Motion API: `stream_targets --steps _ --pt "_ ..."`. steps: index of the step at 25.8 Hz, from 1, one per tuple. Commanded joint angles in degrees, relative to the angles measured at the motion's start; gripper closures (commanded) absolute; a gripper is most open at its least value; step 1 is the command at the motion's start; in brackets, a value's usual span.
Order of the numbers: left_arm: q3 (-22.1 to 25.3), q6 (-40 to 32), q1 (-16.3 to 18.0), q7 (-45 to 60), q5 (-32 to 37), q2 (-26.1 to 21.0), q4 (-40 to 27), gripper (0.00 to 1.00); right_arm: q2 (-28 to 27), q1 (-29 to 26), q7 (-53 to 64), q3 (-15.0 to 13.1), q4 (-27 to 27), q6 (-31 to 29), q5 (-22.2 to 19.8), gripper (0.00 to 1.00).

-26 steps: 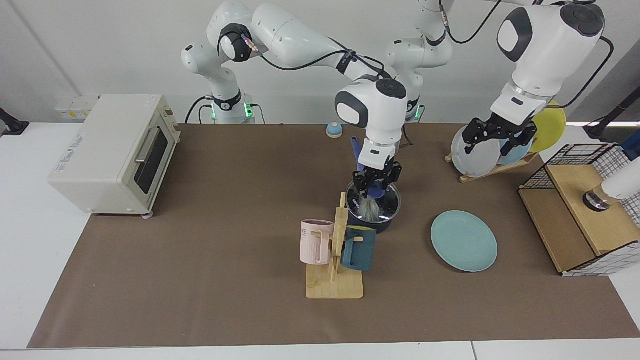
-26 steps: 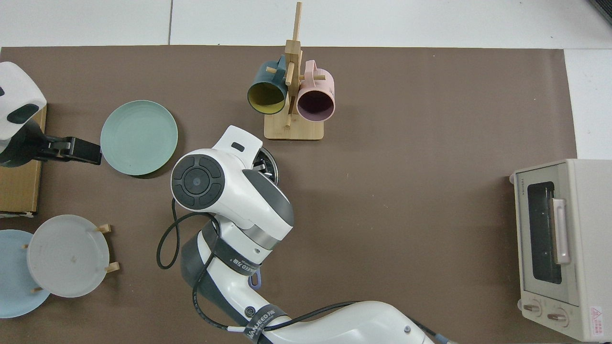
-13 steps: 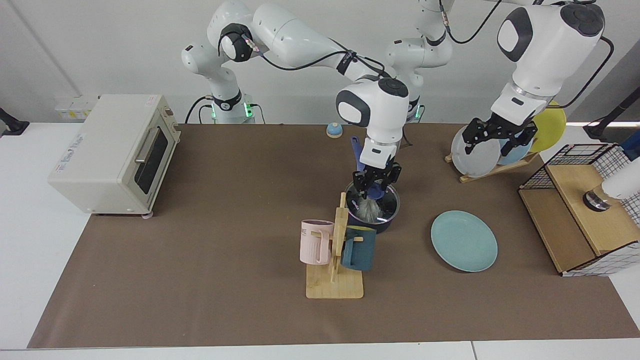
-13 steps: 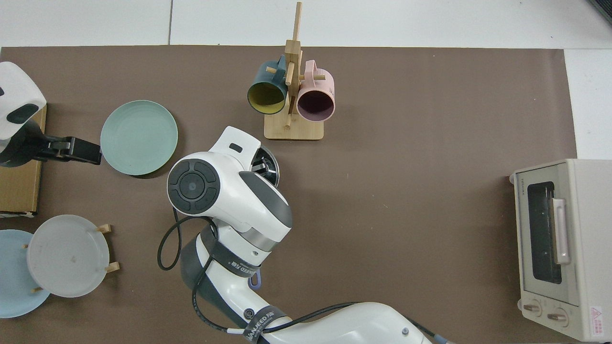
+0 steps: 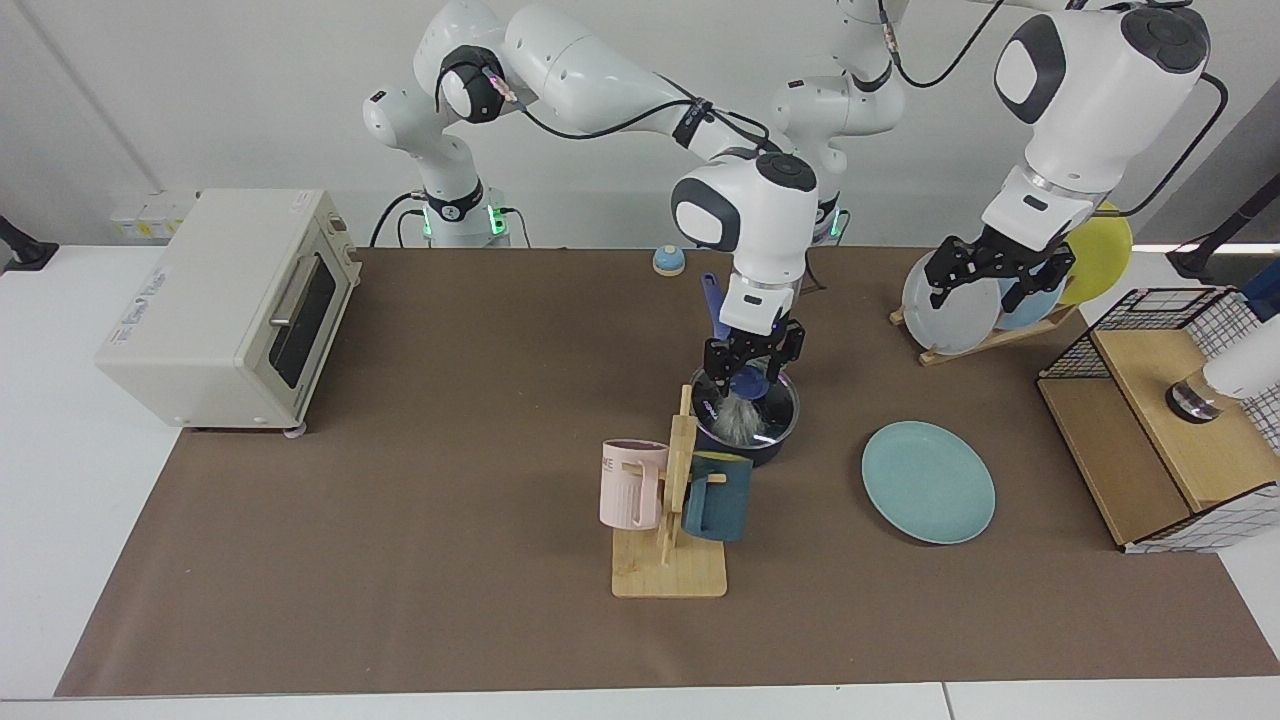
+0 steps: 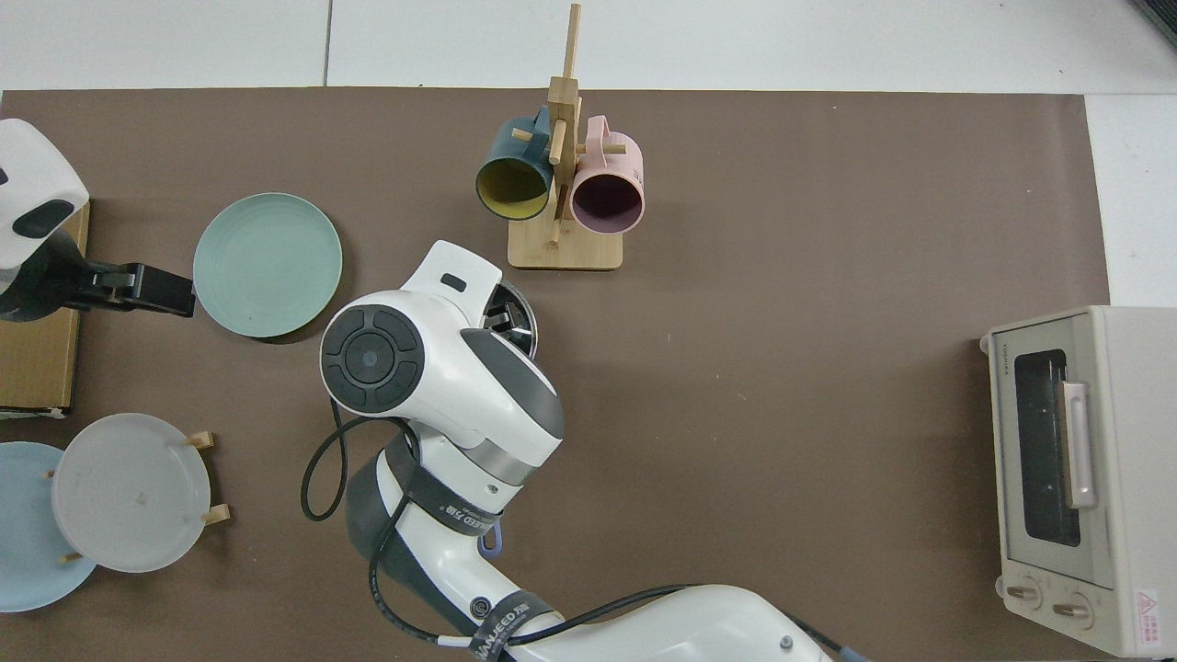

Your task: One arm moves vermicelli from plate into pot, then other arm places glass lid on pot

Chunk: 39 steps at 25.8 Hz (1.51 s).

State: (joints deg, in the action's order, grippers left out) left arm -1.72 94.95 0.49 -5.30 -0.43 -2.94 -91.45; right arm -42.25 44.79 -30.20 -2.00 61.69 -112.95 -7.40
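The dark navy pot (image 5: 770, 447) stands mid-table, its blue handle (image 5: 711, 298) pointing away behind the right arm. The glass lid (image 5: 775, 408) rests on it, and the white vermicelli (image 5: 738, 420) shows through the glass inside. My right gripper (image 5: 751, 366) hovers open just above the lid's blue knob (image 5: 748, 384), fingers either side of it. From above, the right wrist hides the pot except a sliver of lid (image 6: 519, 317). The pale teal plate (image 5: 928, 482) (image 6: 268, 264) lies bare. The left gripper (image 5: 985, 285) (image 6: 152, 288) waits open beside the plate rack.
A wooden mug stand (image 5: 670, 565) with a pink mug (image 5: 630, 485) and a dark teal mug (image 5: 718, 495) stands right in front of the pot. A toaster oven (image 5: 230, 305) is at one end; upright plates (image 5: 950, 305) and a wire-and-wood box (image 5: 1170, 430) at the other.
The right gripper has risen slightly off the lid, so the blue knob now shows below its open fingers. The lid stays on the pot. The left arm has not moved.
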Motion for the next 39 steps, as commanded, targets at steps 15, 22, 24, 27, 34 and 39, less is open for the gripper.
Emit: stream_targets --steps 15,22,24,27,34,39 --pt "0.23 0.94 0.12 -0.23 -0.98 1.44 -1.71 0.00 26.07 -19.46 1.37 -0.20 10.46 18.98 0.37 0.00" --pt "0.32 0.94 0.12 -0.23 -0.98 1.44 -1.71 0.00 30.12 -29.48 14.00 -0.11 15.12 23.83 0.46 0.00" --pt "0.32 0.94 0.12 -0.23 -0.98 1.44 -1.71 0.00 31.26 -31.85 17.88 -0.02 16.96 23.65 0.46 0.00" --pt "0.32 0.85 0.12 -2.77 -0.89 1.44 -1.71 0.00 32.66 -35.37 19.39 -0.11 19.43 22.86 3.43 0.00" --pt "0.49 0.94 0.12 -4.28 -0.98 1.44 -1.62 0.00 37.40 -40.82 21.93 -0.20 28.91 17.16 5.91 0.00" --pt "0.49 0.86 0.12 -4.36 -0.98 1.44 -1.62 0.00 41.28 -42.24 24.22 -0.11 36.13 11.97 6.17 0.00"
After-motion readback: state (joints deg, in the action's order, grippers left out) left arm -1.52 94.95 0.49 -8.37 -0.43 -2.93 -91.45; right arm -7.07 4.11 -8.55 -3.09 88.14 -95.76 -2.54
